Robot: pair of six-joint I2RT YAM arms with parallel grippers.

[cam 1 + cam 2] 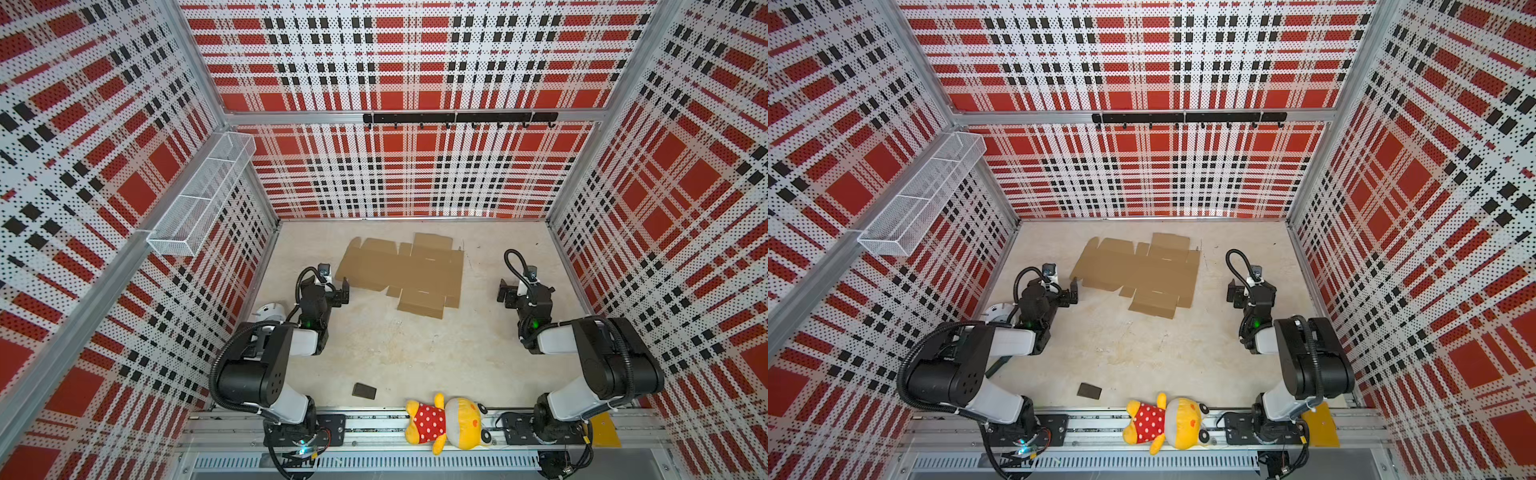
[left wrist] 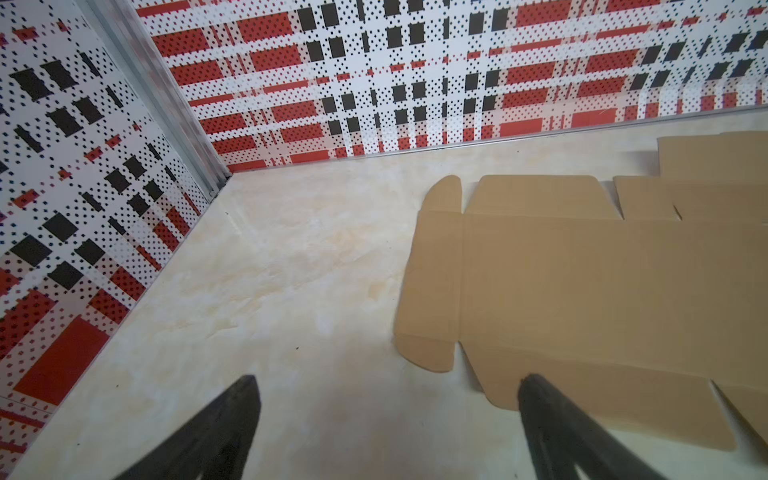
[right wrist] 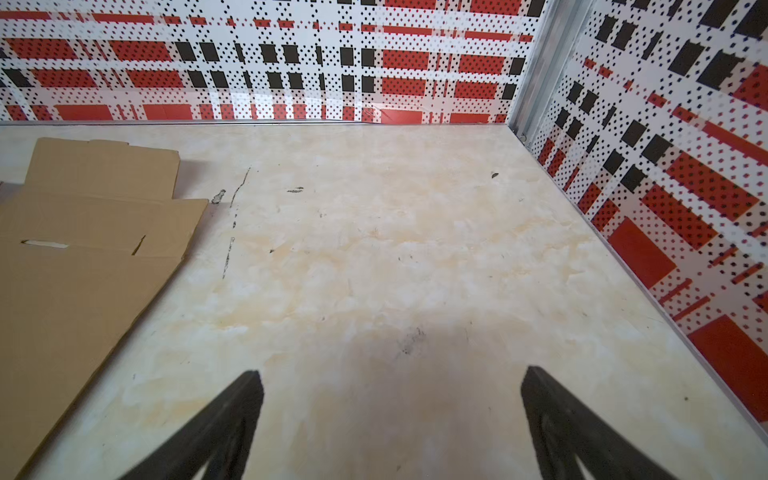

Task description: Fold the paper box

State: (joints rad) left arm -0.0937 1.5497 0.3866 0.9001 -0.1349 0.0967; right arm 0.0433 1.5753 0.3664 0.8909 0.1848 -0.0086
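Paper box: the paper box point(image 1: 409, 272) point(image 1: 1138, 270) is a brown cardboard blank. It lies flat and unfolded on the far half of the table point(image 1: 395, 353), between the two arms and nearer the left one.
Box, cut off: from the left wrist, the paper box point(image 2: 582, 291) runs out of the picture on one side. From the right wrist, only one end point(image 3: 75, 266) shows, with a slot and a short slit in it.
Box, nearest flap: its edge looks darker in both top views. Whether it is lifted off the table I cannot tell.
Left gripper: the left gripper point(image 1: 338, 293) point(image 2: 388, 380) has its jaws spread wide with nothing between them, just beside the blank's near left corner.
Contact: from the wrist, one finger point(image 2: 540, 399) overlaps the cardboard edge. It hangs above and does not touch.
Right gripper: the right gripper point(image 1: 505, 291) point(image 3: 392, 372) is also spread wide and empty. It is over bare table, well apart from the blank's right end.
Fingers: only their dark tips show in the wrist views; the rest is cut off by the frame.
White object: the white object point(image 1: 270, 311) is half hidden behind the left arm, and too little shows to name it.
Yellow sheet: the yellow sheet point(image 1: 602, 430) is partly covered by the right arm's base.
Dark block: the dark block point(image 1: 364, 390) is small and flat, near the front rail and well apart from the box.
Plush toy: the plush toy point(image 1: 446, 424) lies on the rail between the arm bases.
Scuffs: the dark scuffs point(image 3: 232, 216) mark the table beside the blank's end.
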